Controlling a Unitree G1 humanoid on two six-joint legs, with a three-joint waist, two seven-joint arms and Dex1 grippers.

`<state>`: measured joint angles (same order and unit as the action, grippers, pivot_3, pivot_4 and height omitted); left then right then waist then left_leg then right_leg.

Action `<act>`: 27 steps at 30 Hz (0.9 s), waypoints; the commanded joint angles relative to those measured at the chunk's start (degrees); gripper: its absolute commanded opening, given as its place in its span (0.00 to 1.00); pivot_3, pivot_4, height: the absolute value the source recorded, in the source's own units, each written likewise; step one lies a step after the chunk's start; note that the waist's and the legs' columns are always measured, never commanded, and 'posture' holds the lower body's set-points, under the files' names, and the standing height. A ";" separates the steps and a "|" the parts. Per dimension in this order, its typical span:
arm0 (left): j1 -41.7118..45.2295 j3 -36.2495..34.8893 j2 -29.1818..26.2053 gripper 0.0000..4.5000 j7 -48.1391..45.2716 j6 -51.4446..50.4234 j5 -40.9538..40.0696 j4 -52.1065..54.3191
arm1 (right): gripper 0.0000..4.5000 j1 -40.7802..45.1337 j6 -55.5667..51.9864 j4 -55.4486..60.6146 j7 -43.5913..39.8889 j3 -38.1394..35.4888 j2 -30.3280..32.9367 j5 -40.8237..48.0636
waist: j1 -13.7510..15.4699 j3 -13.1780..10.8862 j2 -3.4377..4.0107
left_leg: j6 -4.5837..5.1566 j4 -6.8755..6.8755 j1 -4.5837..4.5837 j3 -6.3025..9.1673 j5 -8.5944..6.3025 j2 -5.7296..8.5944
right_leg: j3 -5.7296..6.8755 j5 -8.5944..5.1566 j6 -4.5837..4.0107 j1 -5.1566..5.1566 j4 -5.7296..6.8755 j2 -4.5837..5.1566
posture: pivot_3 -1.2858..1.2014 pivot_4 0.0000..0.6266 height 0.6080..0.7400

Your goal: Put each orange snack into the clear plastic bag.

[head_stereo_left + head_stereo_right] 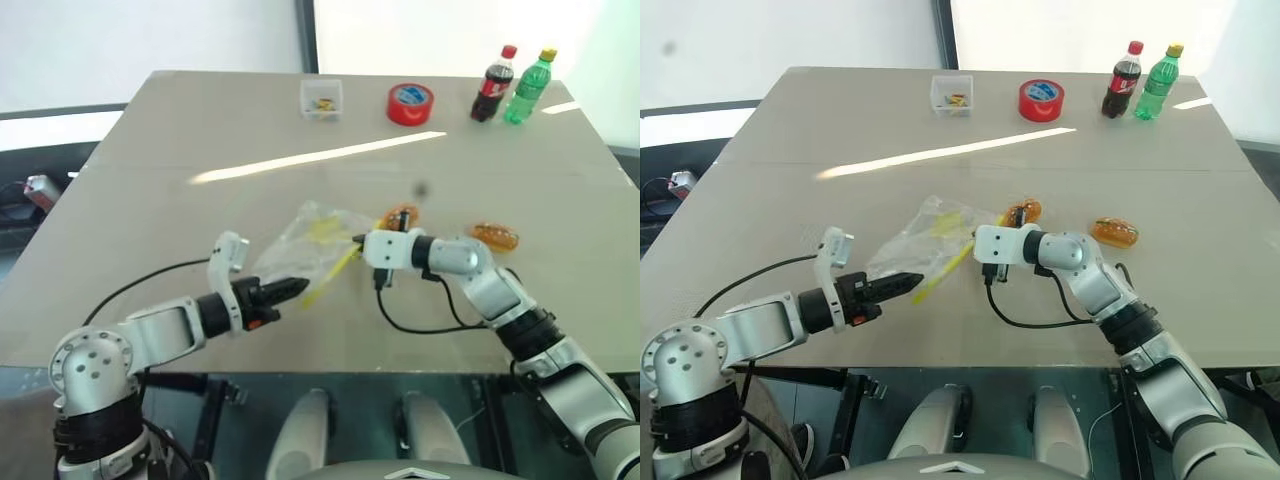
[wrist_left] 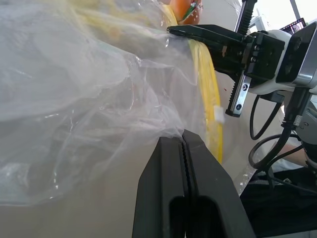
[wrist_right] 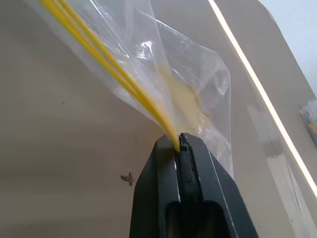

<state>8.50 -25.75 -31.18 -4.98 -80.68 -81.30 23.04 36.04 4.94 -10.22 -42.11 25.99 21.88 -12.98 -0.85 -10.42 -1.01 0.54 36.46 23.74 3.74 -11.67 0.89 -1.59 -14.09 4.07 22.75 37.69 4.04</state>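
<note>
Beige table (image 1: 150, 200): two orange snacks (image 1: 400, 217) (image 1: 495, 236) mid-right; far edge has small clear box (image 1: 321, 99), red tape roll (image 1: 410, 104), cola bottle (image 1: 493, 84), green bottle (image 1: 529, 87).

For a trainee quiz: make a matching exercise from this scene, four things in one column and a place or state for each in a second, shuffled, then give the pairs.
Things:
1. clear plastic bag
2. red tape roll
3. orange snack farther to the robot's right
4. small clear box

Places or states:
A. lying alone on the table, right of the right arm
B. pinched by both grippers, left gripper and right gripper
C. at the far edge, next to the cola bottle
D. at the far edge, left of the tape

Pairs: 1-B, 2-C, 3-A, 4-D
</note>
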 commanded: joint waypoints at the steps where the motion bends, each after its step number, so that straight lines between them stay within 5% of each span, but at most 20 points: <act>1: -1.81 -0.85 -4.17 0.00 -1.75 2.33 -1.91 1.11 | 0.02 2.30 1.83 -0.68 0.35 -1.83 -0.36 0.16 | -0.08 0.00 0.01 | 0.00 0.00 0.00 0.00 0.00 0.00 | 0.00 0.00 0.00 0.01 0.01 0.00 | 0.52 0.24 1.00; 7: -1.83 1.61 -8.23 0.00 -4.80 8.28 5.48 0.17 | 0.02 4.89 0.49 -0.50 3.17 -3.46 -2.19 -0.61 | -0.05 -0.01 0.02 | 0.00 -0.03 0.00 -0.03 0.00 0.01 | -0.01 -0.03 -0.06 0.02 -0.01 0.00 | 0.52 0.24 1.00; 10: -0.76 4.54 -9.05 0.18 -9.89 15.34 12.95 2.09 | 0.00 8.25 3.85 1.54 15.14 1.21 1.47 -19.53 | 0.12 -0.02 0.03 | -0.05 -0.04 0.05 -0.07 0.03 0.16 | -0.01 -0.07 -0.14 0.08 -0.01 0.01 | 0.52 0.24 1.00; 16: 7.93 6.46 -6.01 0.70 -8.25 28.24 25.84 -0.32 | 0.00 13.43 -3.19 -1.52 16.66 -2.33 -1.37 -20.39 | -0.13 -0.01 -0.05 | -0.40 -0.15 0.07 -0.20 0.24 0.15 | 0.05 -0.02 -0.06 0.12 -0.02 -0.03 | 0.52 0.24 1.00; 27: 13.51 30.56 -12.56 0.70 -19.43 46.88 56.65 4.33 | 0.00 17.46 -15.38 -5.43 15.19 -4.36 -5.34 -19.23 | -0.18 -0.03 -0.03 | -0.23 -0.46 0.13 -0.30 0.15 0.26 | -0.02 -0.01 -0.07 0.29 -0.10 0.02 | 0.52 0.24 1.00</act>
<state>21.80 2.49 -42.32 -22.53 -37.02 -29.62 25.38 51.63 -9.76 -16.39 -27.12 23.20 16.64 -32.48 -1.03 -10.46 -1.04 0.31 35.96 23.87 3.43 -11.52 1.14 -1.65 -14.10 3.99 23.09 37.61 4.06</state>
